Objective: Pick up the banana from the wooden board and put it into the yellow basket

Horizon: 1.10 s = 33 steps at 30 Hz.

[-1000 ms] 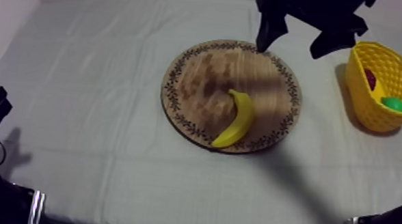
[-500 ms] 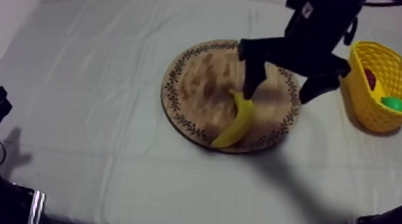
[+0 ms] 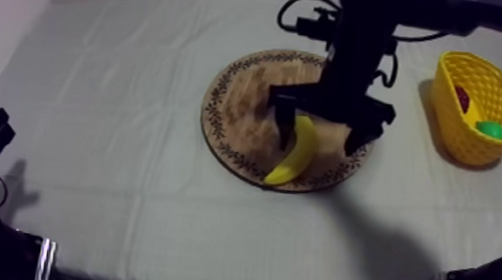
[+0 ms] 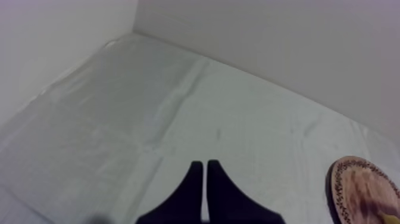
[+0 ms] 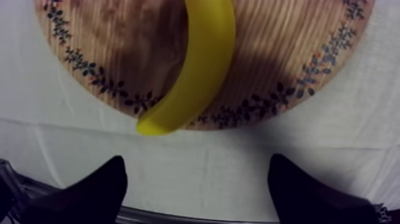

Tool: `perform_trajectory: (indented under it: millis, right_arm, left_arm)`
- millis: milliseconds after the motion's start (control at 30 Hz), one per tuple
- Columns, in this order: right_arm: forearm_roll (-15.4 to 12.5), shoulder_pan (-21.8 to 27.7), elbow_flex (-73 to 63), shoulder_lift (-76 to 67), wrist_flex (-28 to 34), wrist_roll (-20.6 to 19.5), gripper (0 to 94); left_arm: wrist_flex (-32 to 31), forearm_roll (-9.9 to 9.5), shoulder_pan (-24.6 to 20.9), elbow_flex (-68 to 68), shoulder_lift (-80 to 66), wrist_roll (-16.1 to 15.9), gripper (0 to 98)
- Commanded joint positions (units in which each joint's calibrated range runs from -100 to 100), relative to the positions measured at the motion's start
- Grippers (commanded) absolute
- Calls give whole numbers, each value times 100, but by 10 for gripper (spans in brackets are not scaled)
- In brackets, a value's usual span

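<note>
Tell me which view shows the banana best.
Right wrist view: the banana lies close and uncovered on the wooden board, its tip at the rim, though one end is cropped. Top view: smaller, its upper end behind the open right gripper. The left wrist view looks toward the board's edge.

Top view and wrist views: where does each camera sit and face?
Top view: overhead, slanting down on wooden board, banana, yellow basket; right gripper open above the banana.
Left wrist view: behind the left gripper, shut, facing across the cloth toward the board's edge.
Right wrist view: behind the right gripper, facing down at the banana; fingers apart.
All three share the board.
</note>
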Motion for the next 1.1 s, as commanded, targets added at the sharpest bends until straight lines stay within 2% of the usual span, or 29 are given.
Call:
perform_trajectory:
  millis: [0, 367, 533, 767, 1067]
  right_arm:
    - [-13, 4, -39, 305, -86, 6, 885]
    - [-83, 11, -470, 1239, -497, -18, 868]
    - [-115, 12, -640, 1469, -593, -65, 829]
    - [-140, 91, -694, 1580, -729, -102, 686]
    - [-116, 146, -535, 1567, -974, -71, 451]
  left_arm:
    - [-1, -1, -2, 3, 2, 0, 1]
    - [-1, -1, -2, 3, 2, 0, 1]
    - [-1, -1, -2, 3, 2, 0, 1]
    - [-1, -1, -2, 3, 2, 0, 1]
    - [-1, -1, -2, 3, 2, 0, 1]
